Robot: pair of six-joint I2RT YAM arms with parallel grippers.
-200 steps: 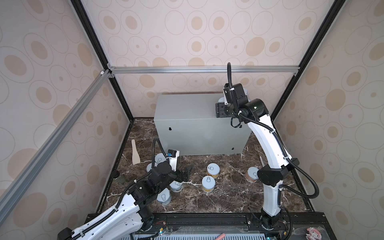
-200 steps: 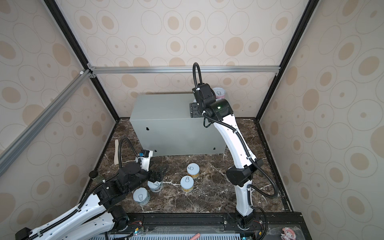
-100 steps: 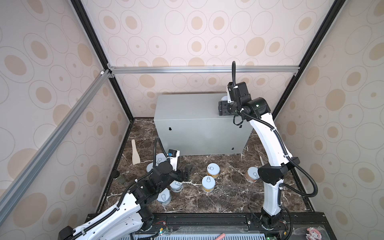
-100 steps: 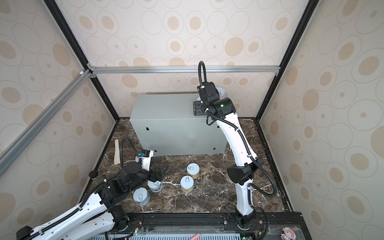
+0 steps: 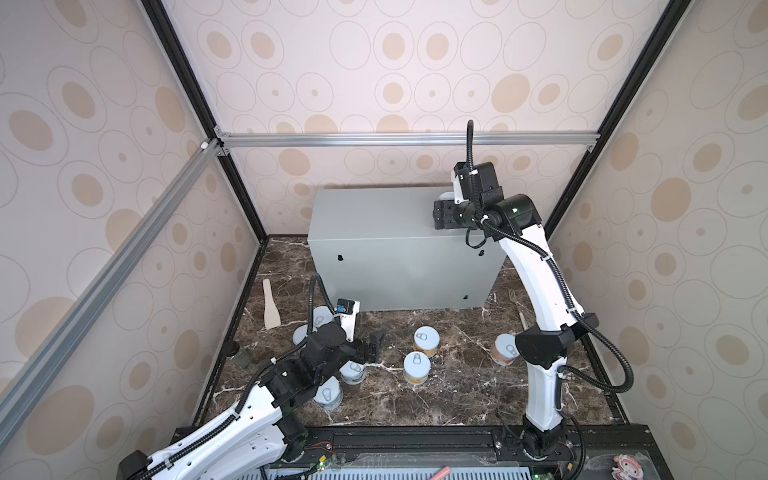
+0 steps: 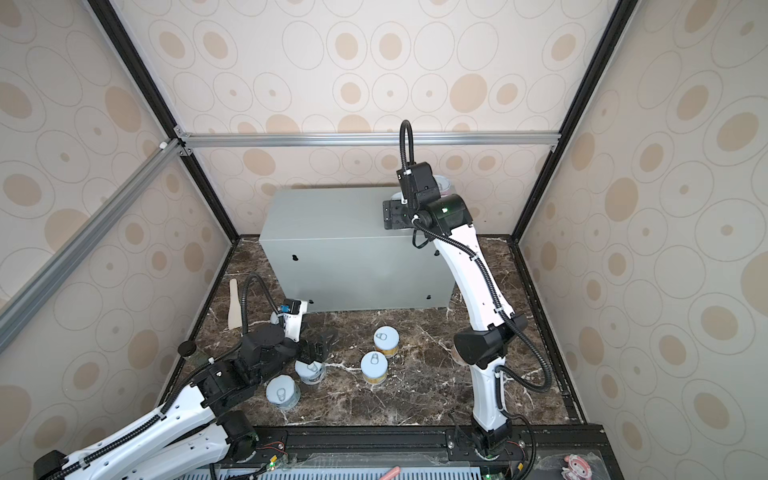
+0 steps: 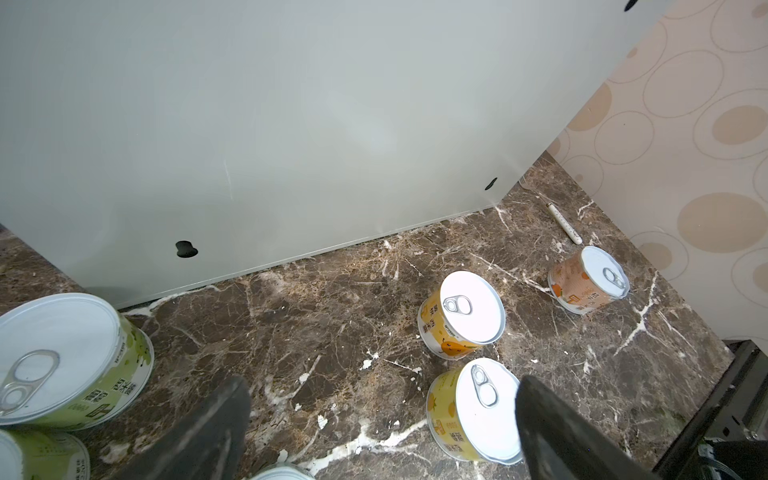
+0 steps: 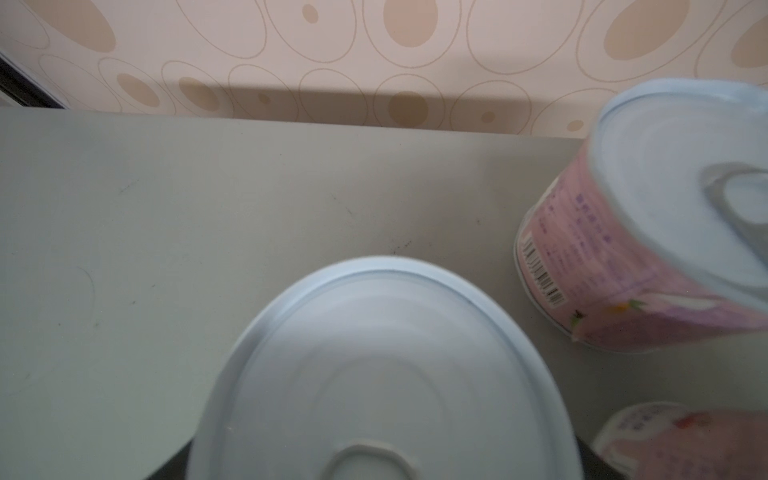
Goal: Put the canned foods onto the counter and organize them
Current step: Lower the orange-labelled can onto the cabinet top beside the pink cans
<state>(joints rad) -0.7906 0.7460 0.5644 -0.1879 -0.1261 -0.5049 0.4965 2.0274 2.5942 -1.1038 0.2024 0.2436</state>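
Left claw (image 7: pixel 374 440) hovers low over the marble floor (image 7: pixel 316 332), fingers (image 7: pixel 216 419) spread wide, gripping nothing. Right claw (image 5: pixel 441 215) is above the right end of the grey table (image 5: pixel 374 216), directly over a can (image 8: pixel 382 374) with its label hidden. Whether it pinches that can cannot be told. A pink can (image 8: pixel 648 232) stands beside it on the table. Two yellow cans (image 7: pixel 461 311), an orange can (image 7: pixel 588 278) and green cans (image 7: pixel 70 357) stand on the floor.
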